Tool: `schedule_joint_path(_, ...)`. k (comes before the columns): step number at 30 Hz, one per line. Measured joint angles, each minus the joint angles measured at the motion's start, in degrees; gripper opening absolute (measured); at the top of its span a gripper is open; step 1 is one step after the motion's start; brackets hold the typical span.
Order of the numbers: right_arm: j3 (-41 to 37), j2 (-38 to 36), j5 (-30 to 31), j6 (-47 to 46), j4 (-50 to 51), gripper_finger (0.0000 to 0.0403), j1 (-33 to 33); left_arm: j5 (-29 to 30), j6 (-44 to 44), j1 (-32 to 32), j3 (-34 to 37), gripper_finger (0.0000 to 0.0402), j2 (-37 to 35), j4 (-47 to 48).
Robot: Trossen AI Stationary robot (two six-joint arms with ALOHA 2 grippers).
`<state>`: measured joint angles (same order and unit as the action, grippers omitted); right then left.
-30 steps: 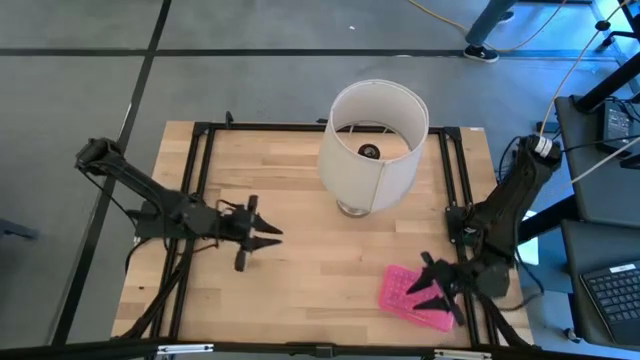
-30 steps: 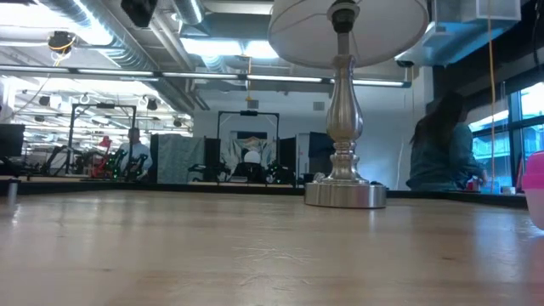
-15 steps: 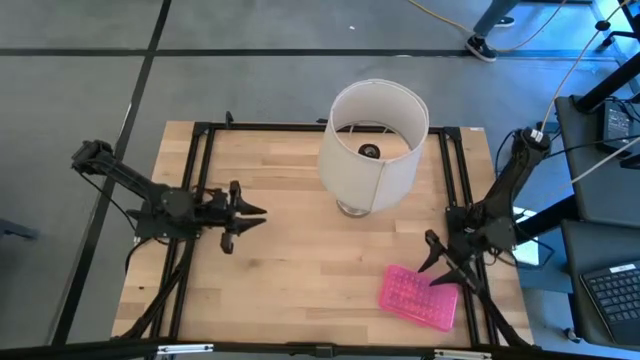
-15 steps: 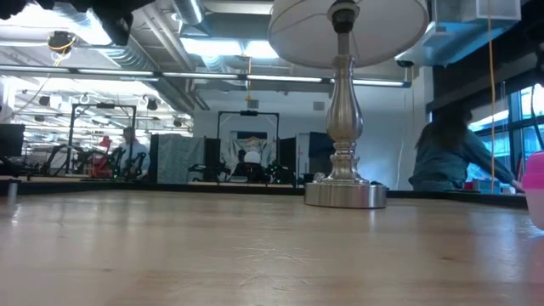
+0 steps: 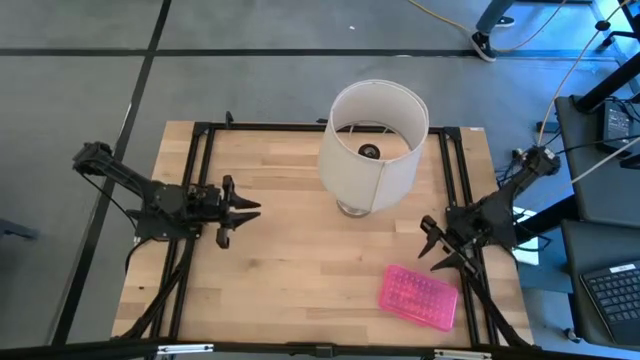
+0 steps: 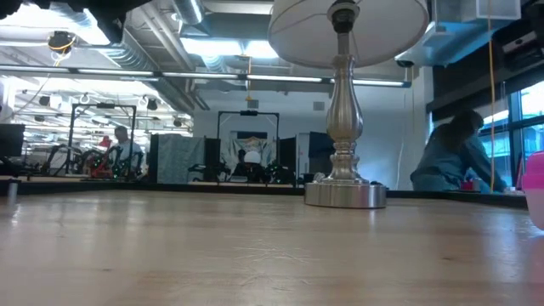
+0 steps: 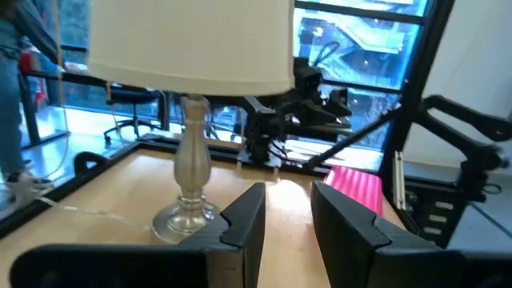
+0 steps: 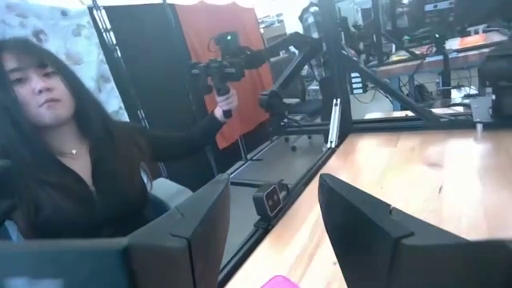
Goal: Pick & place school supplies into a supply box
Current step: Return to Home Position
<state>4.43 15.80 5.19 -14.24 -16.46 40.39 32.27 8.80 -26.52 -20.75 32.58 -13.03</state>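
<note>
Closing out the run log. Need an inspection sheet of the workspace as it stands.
Surface: wooden table, mostly bare.
Job's things: pink supply box, lid shut, right side; no loose supplies seen.
Clutter: white-shaded lamp, back centre.
Grippers: left gripper open, empty, over the left side; right gripper open, empty, clear of the box.
Cables: yellow cable on the floor beyond the table.
Surroundings: person holding a black rig; keyboard on a desk at right.

Left arm (image 5: 125,182): matte black, slim jointed links, thin black cable (image 5: 128,212) looping beside it.
Right arm (image 5: 505,200): same black, slim-linked build.
Left end effector (image 5: 240,210): black, two pointed prongs from above.
Left fingers (image 7: 244,220): broad, angular, flat-faced.
Right end effector (image 5: 433,246): black, pointed pair.
Right fingers (image 8: 364,228): wide dark-grey wedges, bevelled edges.
</note>
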Motion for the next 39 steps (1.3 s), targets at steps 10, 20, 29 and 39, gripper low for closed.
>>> schedule_joint_path(10,0.02,-4.78,-14.72,1.41,4.15,0.0195,-14.07,2.76,-3.47,0.80,-0.02,0.0098,-7.43,4.47)
schedule_joint_path(20,0.02,-11.37,-24.66,3.69,7.27,0.0195,-25.62,-0.86,-2.36,9.05,6.54,0.0098,-13.81,3.89)
schedule_joint_path(29,0.02,-15.73,-27.93,2.47,12.10,0.0195,-32.75,-10.67,-2.47,16.89,15.51,0.0098,-24.13,0.00)
schedule_joint_path(39,0.02,-15.68,-30.58,3.12,14.29,0.0195,-38.07,-16.03,-0.51,22.17,20.15,0.0098,-32.34,4.40)
